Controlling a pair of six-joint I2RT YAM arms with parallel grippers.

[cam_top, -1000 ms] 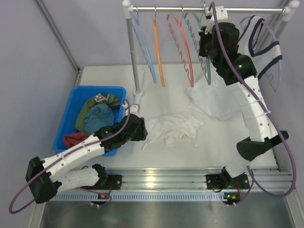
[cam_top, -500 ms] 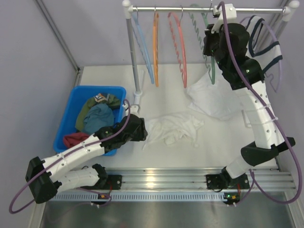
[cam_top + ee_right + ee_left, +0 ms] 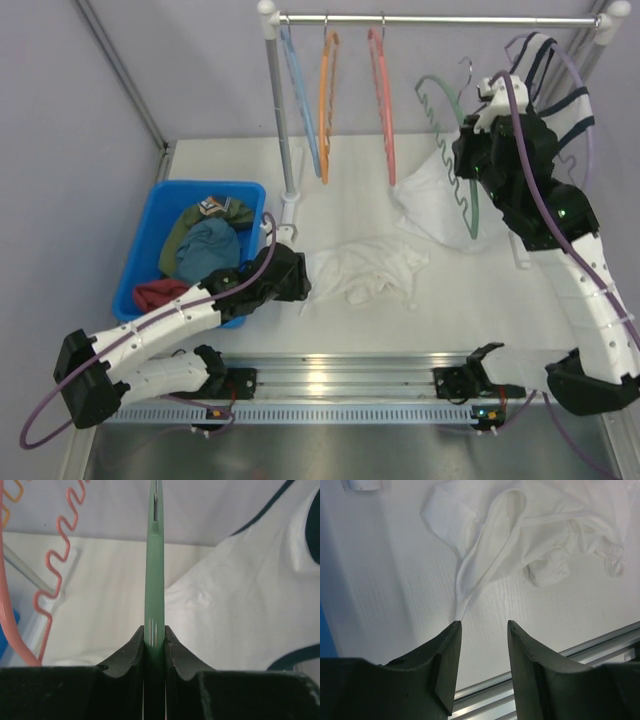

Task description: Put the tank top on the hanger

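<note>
The plain white tank top [image 3: 365, 270] lies crumpled on the table's middle; in the left wrist view [image 3: 520, 545] a strap loop trails toward my fingers. My left gripper [image 3: 300, 282] is open and low at its left edge [image 3: 484, 627], with the strap's end by the left fingertip [image 3: 454, 630]. My right gripper [image 3: 472, 150] is shut on the sage-green hanger [image 3: 473, 222] and holds it in the air, off the rail, above the table's back right. In the right wrist view the hanger [image 3: 154, 580] runs straight up from the closed gripper [image 3: 154, 636].
A rail [image 3: 430, 19] holds blue [image 3: 300, 100], orange [image 3: 324, 110] and salmon [image 3: 384, 110] hangers. A navy-trimmed tank top on a lavender hanger [image 3: 555, 110] hangs at the right. Its white body shows behind the green hanger. A blue bin [image 3: 150, 215] of clothes stands at the left.
My right arm has lifted the green hanger off the rail and carried it right and toward the front. The left arm has barely moved.
</note>
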